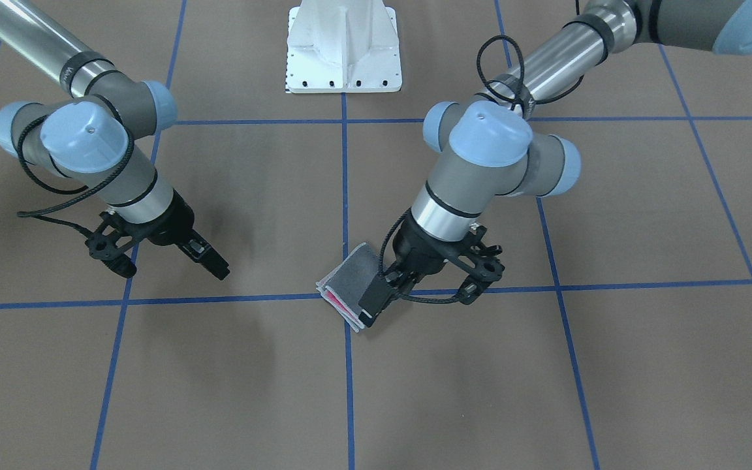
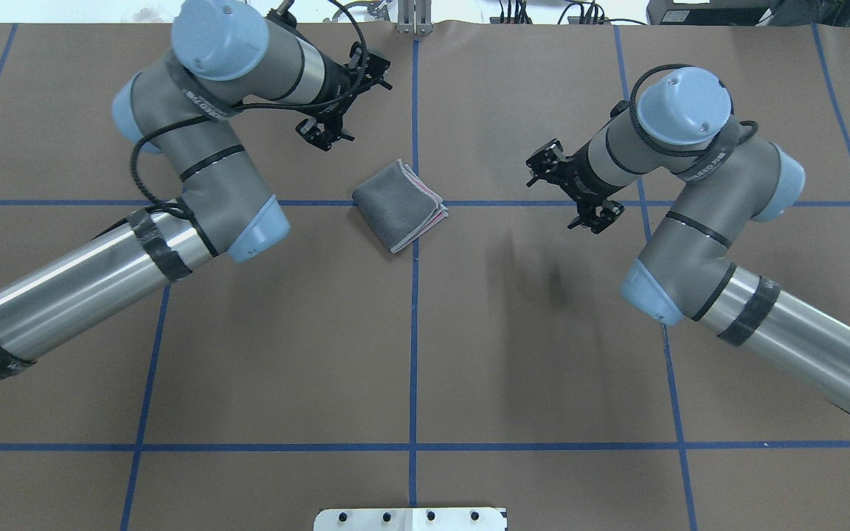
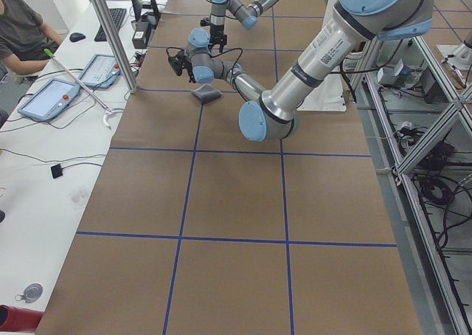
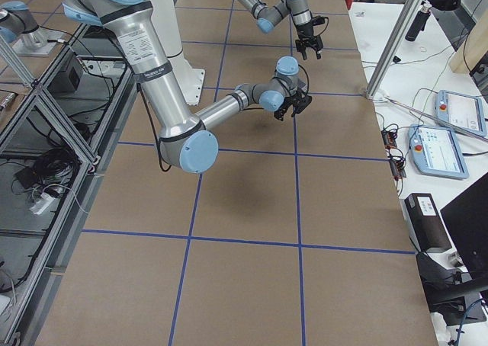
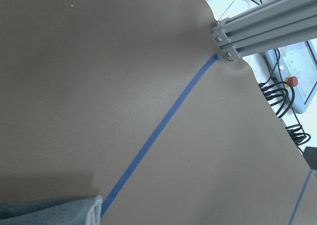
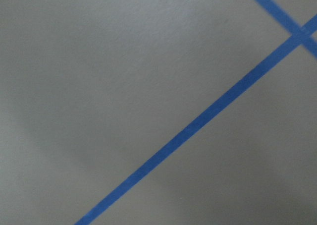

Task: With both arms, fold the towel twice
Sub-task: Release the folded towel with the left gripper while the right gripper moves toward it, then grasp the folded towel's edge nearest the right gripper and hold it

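The towel lies folded into a small square near the table's middle, on a crossing of blue tape lines. Its dark grey face is up and pink shows at the layered edge. It also shows in the overhead view and as a corner in the left wrist view. My left gripper hovers just beyond the towel's far edge, open and holding nothing. My right gripper hangs open and empty well off to the towel's side, above bare table. The right wrist view shows only table and tape.
The white pedestal base stands at the robot's side of the table. Blue tape lines grid the brown surface. An aluminium post and a side table with tablets lie past the far edge.
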